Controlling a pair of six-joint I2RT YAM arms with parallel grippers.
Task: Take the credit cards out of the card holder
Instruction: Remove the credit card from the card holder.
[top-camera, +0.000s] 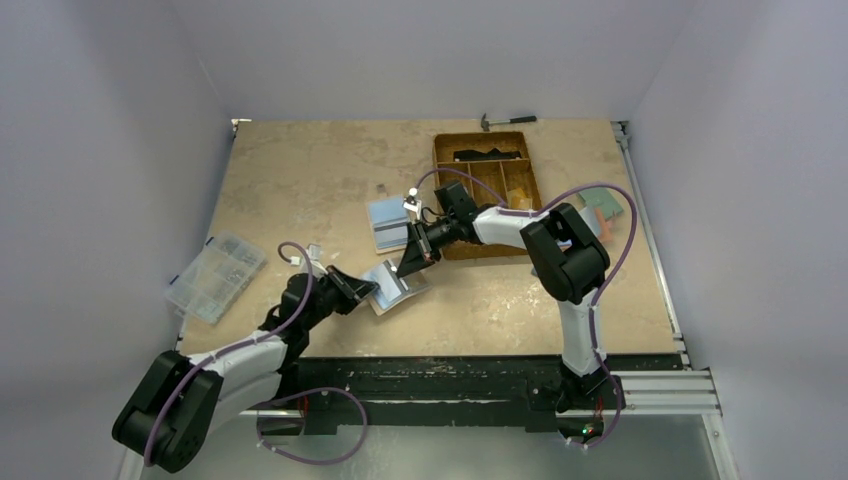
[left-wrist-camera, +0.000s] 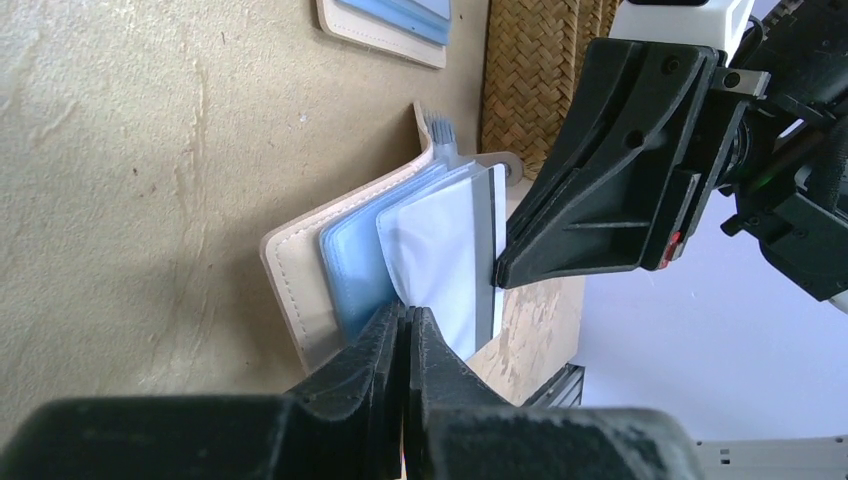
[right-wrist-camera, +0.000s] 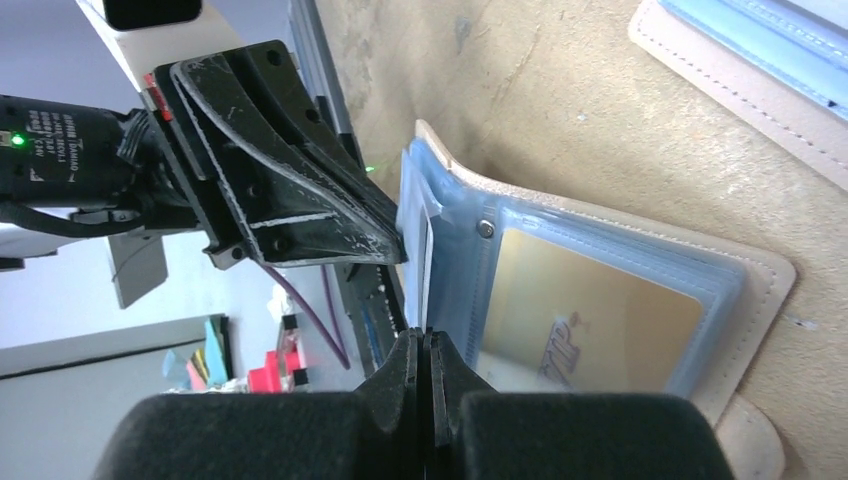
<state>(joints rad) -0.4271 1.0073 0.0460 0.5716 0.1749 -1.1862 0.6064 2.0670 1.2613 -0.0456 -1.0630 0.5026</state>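
The tan card holder lies open at mid table, its cover bent and its blue sleeves fanned upward. A white credit card with a grey stripe stands up out of one sleeve. My left gripper is shut on the lower edge of that raised sleeve leaf. From the other side my right gripper is shut on the card's striped edge, seen edge-on as a thin white line. A gold card sits in a flat sleeve. The two grippers nearly face each other across the holder.
A second tan holder with blue faces lies just behind. The brown woven tray stands behind the right arm, with a hammer at the far edge. A clear organiser box sits at the left edge.
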